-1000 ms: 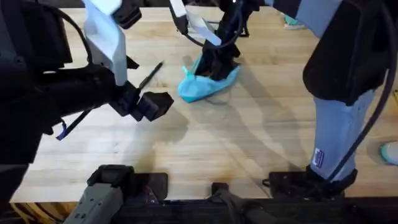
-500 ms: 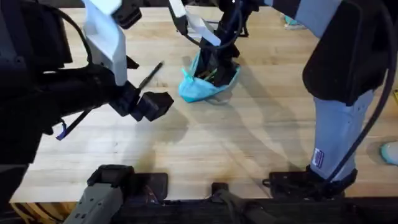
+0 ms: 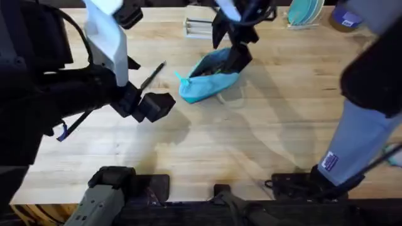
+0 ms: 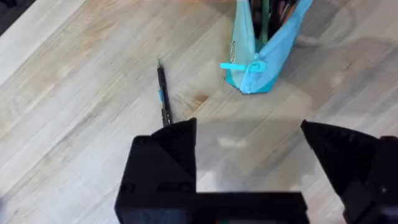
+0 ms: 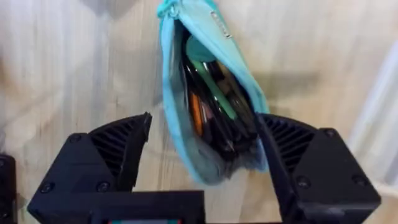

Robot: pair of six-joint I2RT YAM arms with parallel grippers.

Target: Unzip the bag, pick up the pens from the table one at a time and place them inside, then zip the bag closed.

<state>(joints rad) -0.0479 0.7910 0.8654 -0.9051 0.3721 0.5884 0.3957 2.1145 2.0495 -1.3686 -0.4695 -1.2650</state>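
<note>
The light-blue bag [image 3: 204,86] lies unzipped on the table [image 3: 251,144] at mid-back, its teal pull tab pointing left. In the right wrist view the bag [image 5: 169,106] gapes with several pens [image 5: 214,109] inside. My right gripper [image 3: 237,59] hovers open over the bag's far right end, its fingers [image 5: 112,152] standing on either side of the pouch. One dark pen [image 3: 152,75] lies on the wood left of the bag, also seen as the pen [image 4: 163,96] beside the bag [image 4: 264,59]. My left gripper [image 3: 154,105] hangs open and empty, nearer than that pen.
A clear rack [image 3: 198,26] stands behind the bag. Turquoise plates [image 3: 306,11] and a blue dish [image 3: 345,16] sit at the back right. Bare wood stretches across the front half of the table, with both arm bases at the near edge.
My right gripper has drawn back up out of the bag's mouth. The bag has sunk flatter onto the table. The left arm has not moved.
</note>
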